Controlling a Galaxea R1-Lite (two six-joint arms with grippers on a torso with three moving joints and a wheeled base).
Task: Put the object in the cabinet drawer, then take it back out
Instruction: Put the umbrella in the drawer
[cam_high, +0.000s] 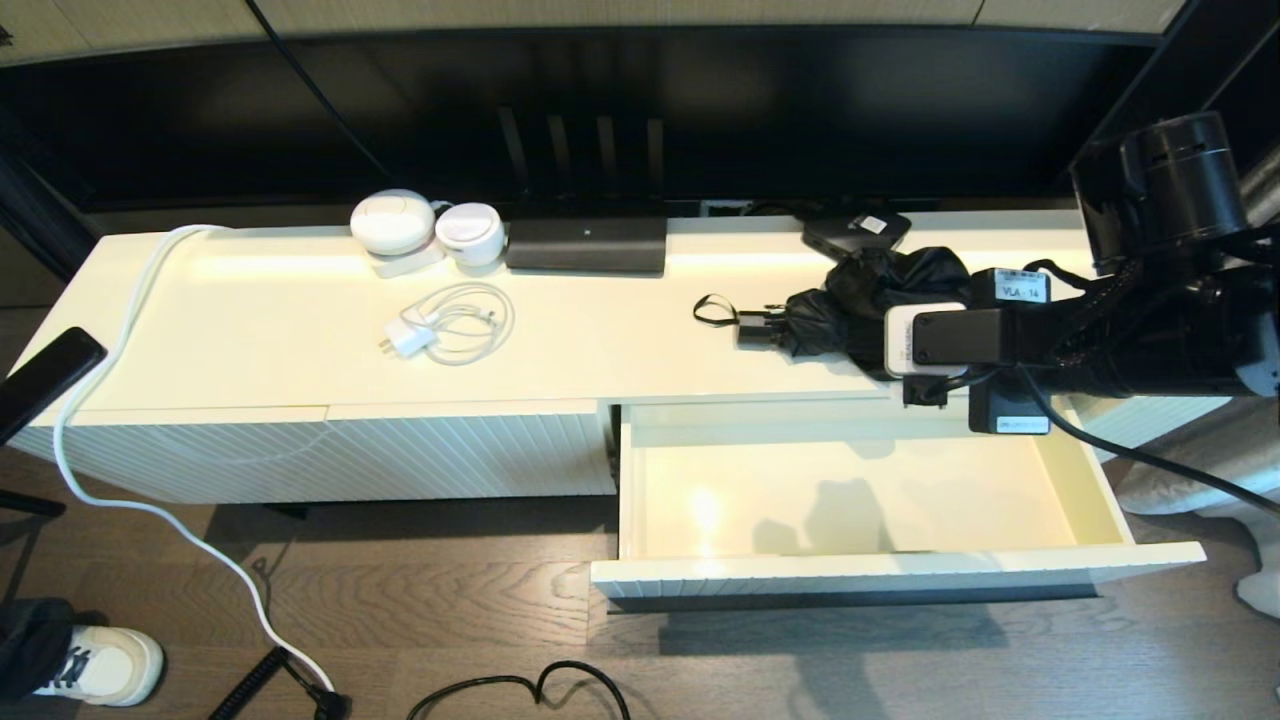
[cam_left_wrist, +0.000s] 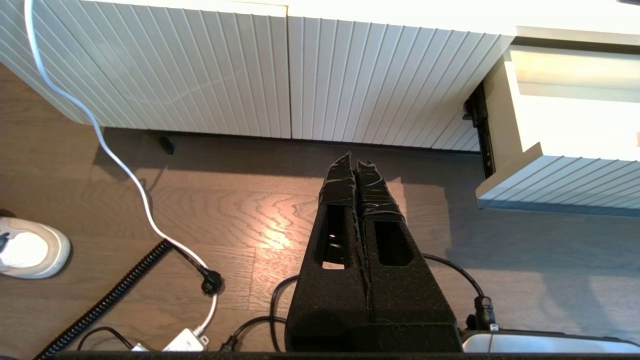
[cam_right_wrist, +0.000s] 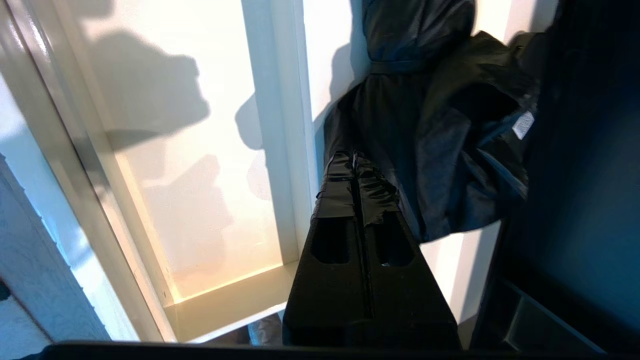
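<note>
The black folding umbrella (cam_high: 860, 290) lies on the cabinet top at the right, its short handle (cam_high: 760, 328) and wrist loop (cam_high: 712, 310) pointing left. Below it the cream drawer (cam_high: 850, 490) stands pulled out and empty. My right arm's wrist (cam_high: 940, 345) hangs over the cabinet's front edge, partly covering the umbrella. In the right wrist view my right gripper (cam_right_wrist: 354, 160) is shut and empty, its tips just short of the bunchy umbrella fabric (cam_right_wrist: 425, 140), with the drawer's inside (cam_right_wrist: 190, 200) beside it. My left gripper (cam_left_wrist: 356, 167) is shut and empty, low over the floor before the ribbed cabinet front.
A white charger with coiled cable (cam_high: 445, 325), two round white devices (cam_high: 392, 222), a black router (cam_high: 585, 245) and a flat black box with a white label (cam_high: 855, 232) sit on the cabinet top. A white cable (cam_high: 150, 510) trails over the floor near a shoe (cam_high: 100, 665).
</note>
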